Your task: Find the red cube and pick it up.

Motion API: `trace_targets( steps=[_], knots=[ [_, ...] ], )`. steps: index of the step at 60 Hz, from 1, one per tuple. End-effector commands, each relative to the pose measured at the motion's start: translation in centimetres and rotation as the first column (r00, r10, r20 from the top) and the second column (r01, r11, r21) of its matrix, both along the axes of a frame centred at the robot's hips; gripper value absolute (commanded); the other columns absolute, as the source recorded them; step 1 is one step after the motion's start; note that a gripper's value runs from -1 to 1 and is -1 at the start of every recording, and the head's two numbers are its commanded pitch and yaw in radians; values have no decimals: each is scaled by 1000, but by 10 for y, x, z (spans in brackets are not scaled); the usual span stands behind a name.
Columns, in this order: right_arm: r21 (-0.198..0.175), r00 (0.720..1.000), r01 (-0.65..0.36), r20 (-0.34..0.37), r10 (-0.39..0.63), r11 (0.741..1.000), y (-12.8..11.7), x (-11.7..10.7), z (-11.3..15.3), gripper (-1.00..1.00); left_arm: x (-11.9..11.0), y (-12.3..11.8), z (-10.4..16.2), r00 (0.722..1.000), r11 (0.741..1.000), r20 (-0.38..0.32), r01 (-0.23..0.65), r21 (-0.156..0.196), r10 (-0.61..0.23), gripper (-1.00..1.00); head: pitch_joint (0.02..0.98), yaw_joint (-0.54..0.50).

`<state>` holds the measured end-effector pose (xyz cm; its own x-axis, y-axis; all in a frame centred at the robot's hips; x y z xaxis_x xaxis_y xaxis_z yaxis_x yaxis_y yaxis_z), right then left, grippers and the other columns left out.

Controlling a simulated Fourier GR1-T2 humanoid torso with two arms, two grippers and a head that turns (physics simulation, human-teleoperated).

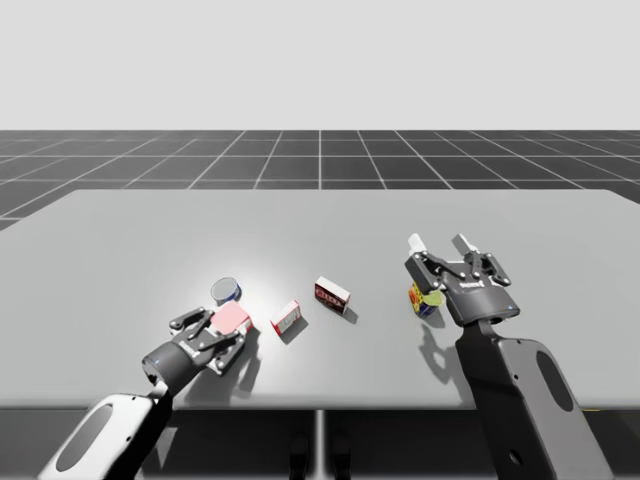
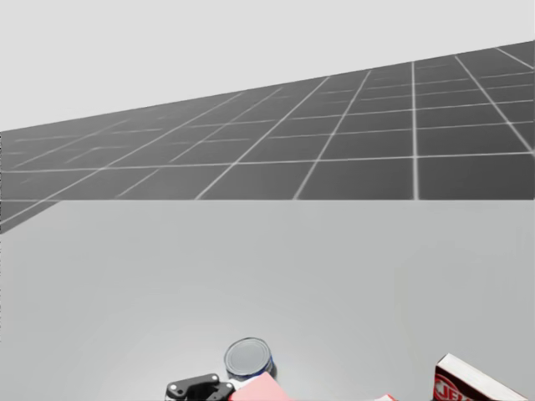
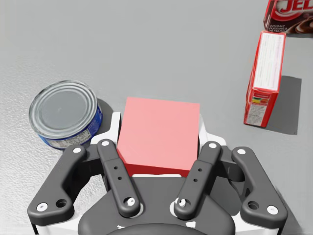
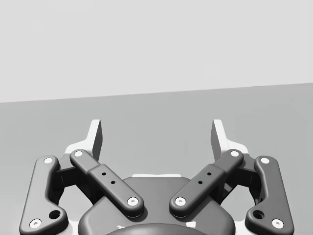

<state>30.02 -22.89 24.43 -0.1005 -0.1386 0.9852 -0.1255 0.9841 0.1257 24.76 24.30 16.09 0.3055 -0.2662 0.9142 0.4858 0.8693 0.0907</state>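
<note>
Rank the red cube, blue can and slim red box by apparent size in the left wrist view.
1. red cube: largest, nearest the camera.
2. blue can and slim red box: roughly alike; the box sits farther off, so unranked.

Small yellow-blue object (image 1: 424, 300) hiding partly behind right gripper (image 1: 440, 242); red cube (image 2: 261, 390), dark red box (image 2: 472, 384) running off head view's bottom edge.

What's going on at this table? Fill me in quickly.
My left gripper is shut on the red cube, with a finger on each of two opposite sides, low over the grey table. A blue round tin can sits just beside the cube, and a narrow red box stands further off. My right gripper is open and holds nothing. I cannot tell whether the cube is lifted.
</note>
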Motion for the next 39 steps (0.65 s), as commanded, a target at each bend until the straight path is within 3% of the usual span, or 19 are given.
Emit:
trace_targets(
  steps=[1, 20, 39],
  knots=[
    [-8, 1000, 18, -17, -18, 1000, -4, 2, -1, -1000, -10, -10, 21, 992, 992, 27, 125, 12, -125, 1000, 446, 366],
    [-60, 1000, 3, -5, -3, 998, -7, 5, -6, -1000, -10, -8, 102, 973, 997, 218, 71, 24, -74, 1000, 430, 364],
    [-79, 1000, 10, -17, -12, 997, -7, 5, -9, -1000, -11, -19, 177, 898, 997, 434, -42, -65, 66, 1000, 429, 356]
  ],
)
